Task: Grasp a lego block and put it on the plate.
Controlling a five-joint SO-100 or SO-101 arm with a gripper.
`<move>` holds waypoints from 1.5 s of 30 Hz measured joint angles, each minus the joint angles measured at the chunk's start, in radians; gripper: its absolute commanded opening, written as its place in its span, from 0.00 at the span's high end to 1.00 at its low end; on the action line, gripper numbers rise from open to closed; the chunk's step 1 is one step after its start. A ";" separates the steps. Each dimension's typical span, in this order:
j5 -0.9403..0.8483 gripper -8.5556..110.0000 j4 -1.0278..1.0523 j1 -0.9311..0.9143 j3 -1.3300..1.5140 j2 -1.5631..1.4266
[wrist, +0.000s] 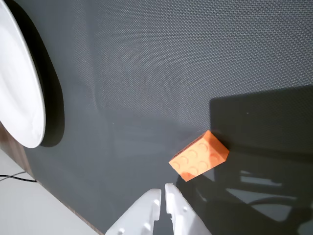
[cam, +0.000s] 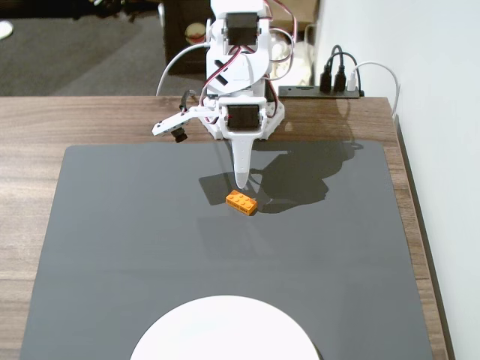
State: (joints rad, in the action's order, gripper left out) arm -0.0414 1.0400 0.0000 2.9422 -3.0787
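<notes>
The orange lego block (cam: 241,202) lies flat on the dark grey mat, studs up, near the mat's middle. In the wrist view the block (wrist: 199,155) sits just up and right of my fingertips. My white gripper (cam: 241,182) hangs point-down just behind the block, a little above the mat, with its jaws shut and nothing between them; it enters the wrist view (wrist: 163,189) from the bottom edge. The white plate (cam: 223,330) lies at the mat's front edge, partly cut off, and shows at the left edge of the wrist view (wrist: 19,88).
The dark grey mat (cam: 135,247) covers most of the wooden table (cam: 30,120). The arm's base (cam: 244,90) stands at the back, with cables and a power strip (cam: 322,91) beside it. A white wall runs along the right.
</notes>
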 measured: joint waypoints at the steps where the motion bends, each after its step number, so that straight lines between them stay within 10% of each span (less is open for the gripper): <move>1: 0.002 0.92 0.000 0.000 0.000 -0.015; 45: 0.130 0.92 0.224 -0.092 0.000 -0.193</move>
State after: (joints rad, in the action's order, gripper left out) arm 0.0890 1.2640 -0.0920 2.9422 -3.2720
